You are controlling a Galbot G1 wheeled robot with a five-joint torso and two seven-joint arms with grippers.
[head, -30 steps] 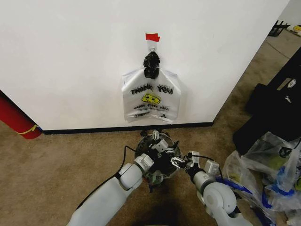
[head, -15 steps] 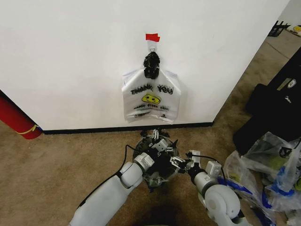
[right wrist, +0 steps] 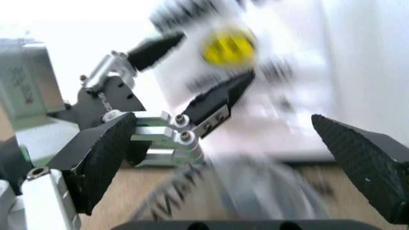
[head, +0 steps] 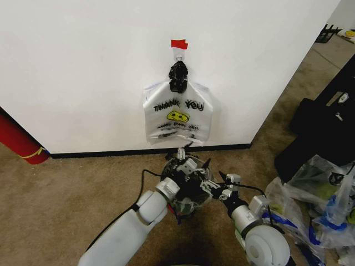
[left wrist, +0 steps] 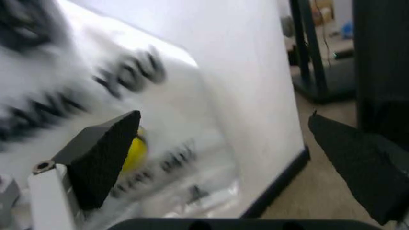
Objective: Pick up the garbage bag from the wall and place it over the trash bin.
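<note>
Both grippers, left (head: 187,164) and right (head: 221,185), are hovering wide open and empty above the bin (head: 186,197), at 6 o'clock below the hanging bag (head: 177,113).

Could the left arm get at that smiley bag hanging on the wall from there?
Probably yes. The left gripper is open, just below the bag, facing it, with nothing between them. The right gripper is beside it, also open.
</note>
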